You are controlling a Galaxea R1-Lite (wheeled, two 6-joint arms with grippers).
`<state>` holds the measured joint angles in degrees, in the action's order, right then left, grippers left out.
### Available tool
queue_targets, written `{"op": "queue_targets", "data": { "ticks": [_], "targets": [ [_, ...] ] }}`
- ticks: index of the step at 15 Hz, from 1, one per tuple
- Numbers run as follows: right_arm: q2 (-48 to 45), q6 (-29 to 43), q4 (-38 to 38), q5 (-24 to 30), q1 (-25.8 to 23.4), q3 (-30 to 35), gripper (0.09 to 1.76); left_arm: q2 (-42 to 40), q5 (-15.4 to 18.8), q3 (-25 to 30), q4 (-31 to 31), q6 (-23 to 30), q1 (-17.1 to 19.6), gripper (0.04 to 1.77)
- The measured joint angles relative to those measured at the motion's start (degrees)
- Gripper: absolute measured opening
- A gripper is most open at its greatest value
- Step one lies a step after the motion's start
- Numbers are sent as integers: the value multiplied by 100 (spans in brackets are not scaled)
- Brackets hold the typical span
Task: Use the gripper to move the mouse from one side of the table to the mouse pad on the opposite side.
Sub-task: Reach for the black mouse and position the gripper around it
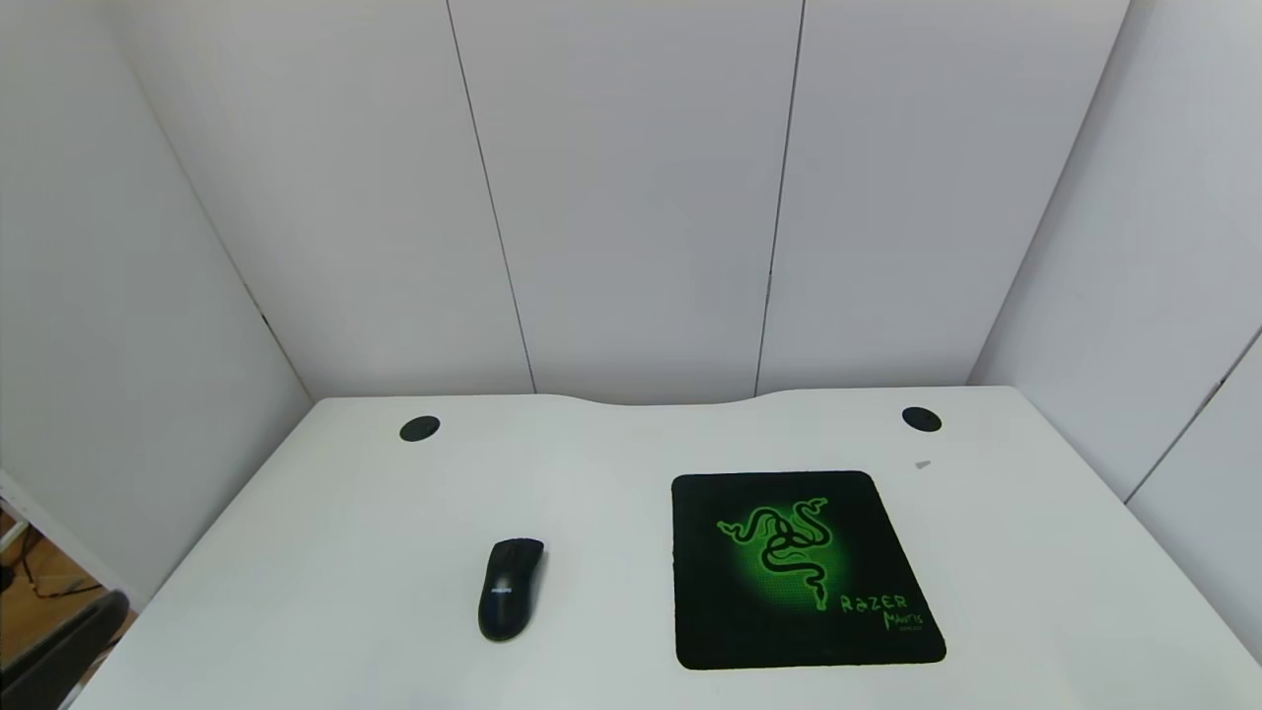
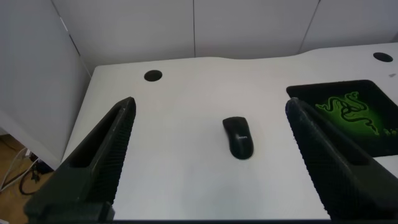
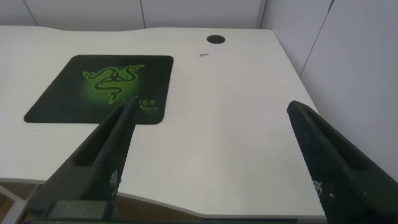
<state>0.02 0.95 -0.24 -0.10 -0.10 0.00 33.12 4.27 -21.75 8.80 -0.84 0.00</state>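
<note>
The black mouse [image 1: 511, 589] lies on the white table [image 1: 325, 552], left of centre, apart from the mouse pad. It also shows in the left wrist view [image 2: 239, 137]. The black mouse pad [image 1: 801, 568] with its green snake emblem lies right of centre; it shows in the left wrist view [image 2: 357, 109] and the right wrist view [image 3: 102, 87]. My left gripper [image 2: 211, 107] is open and empty, back from the table's near left edge, well short of the mouse. My right gripper [image 3: 211, 109] is open and empty back from the table's near right edge, short of the pad.
Two round black holes [image 1: 419, 429] [image 1: 921, 419] sit near the table's notched back edge. A small grey scrap [image 1: 923, 463] lies behind the pad. White wall panels close in the back and sides. Part of the left arm [image 1: 59, 651] shows at the lower left.
</note>
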Motion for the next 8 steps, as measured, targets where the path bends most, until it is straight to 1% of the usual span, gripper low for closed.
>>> {"op": "queue_targets", "data": {
  "ticks": [5, 6, 8],
  "targets": [
    [0, 2, 2, 0, 0, 0, 171, 1224, -88, -622, -76, 30, 0, 172],
    [0, 2, 0, 0, 0, 0, 171, 1436, -132, -752, -183, 35, 0, 172],
    [0, 2, 2, 2, 0, 0, 171, 1822, -165, -1118, -642, 155, -18, 172]
  ]
}}
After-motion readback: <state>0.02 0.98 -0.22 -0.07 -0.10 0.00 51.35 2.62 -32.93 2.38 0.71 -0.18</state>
